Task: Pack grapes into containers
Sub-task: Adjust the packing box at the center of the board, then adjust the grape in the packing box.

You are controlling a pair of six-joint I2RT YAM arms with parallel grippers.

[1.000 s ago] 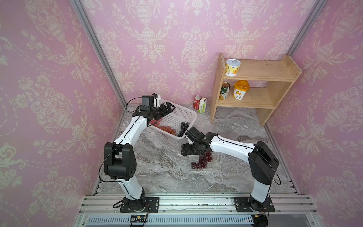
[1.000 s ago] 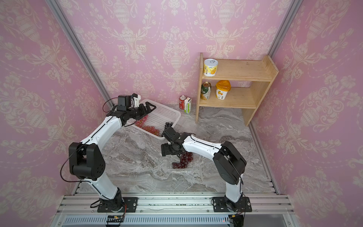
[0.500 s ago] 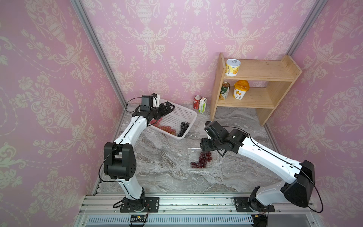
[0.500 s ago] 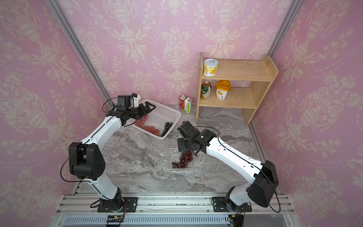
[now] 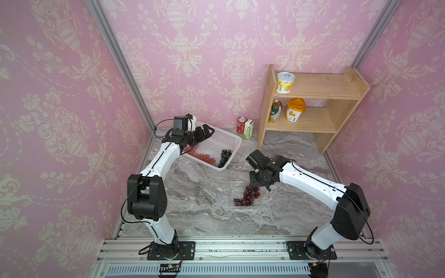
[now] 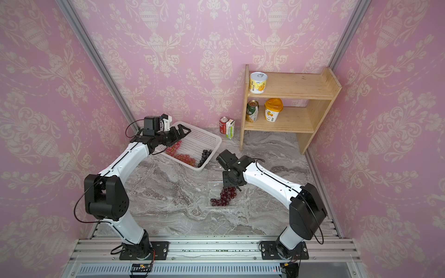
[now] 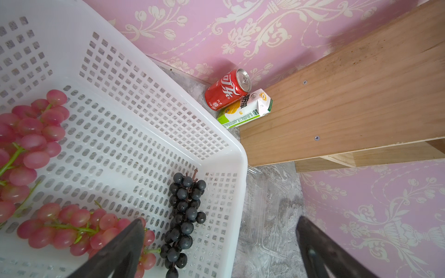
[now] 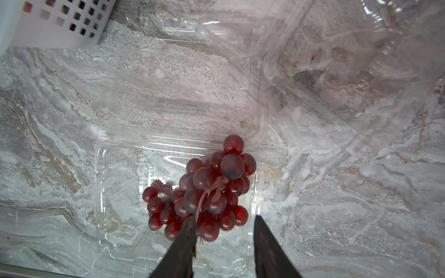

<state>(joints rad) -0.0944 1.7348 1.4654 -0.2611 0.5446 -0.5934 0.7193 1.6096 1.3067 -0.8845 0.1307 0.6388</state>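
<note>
Dark red-purple grape bunch (image 8: pixel 204 192): lies inside transparent shallow plastic clamshell container (image 8: pixel 115 183), lid open, on grey marble tabletop (image 8: pixel 48 120).
Right gripper (image 8: pixel 225 217): above that bunch, fingers apart, clasping nothing.
Pale pink-red grape bunches (image 7: pixel 36 144) and near-black grape bunch (image 7: pixel 185 211): in white perforated plastic basket (image 7: pixel 144 96).
Left gripper (image 7: pixel 219 219): over the basket, fingers spread wide.
</note>
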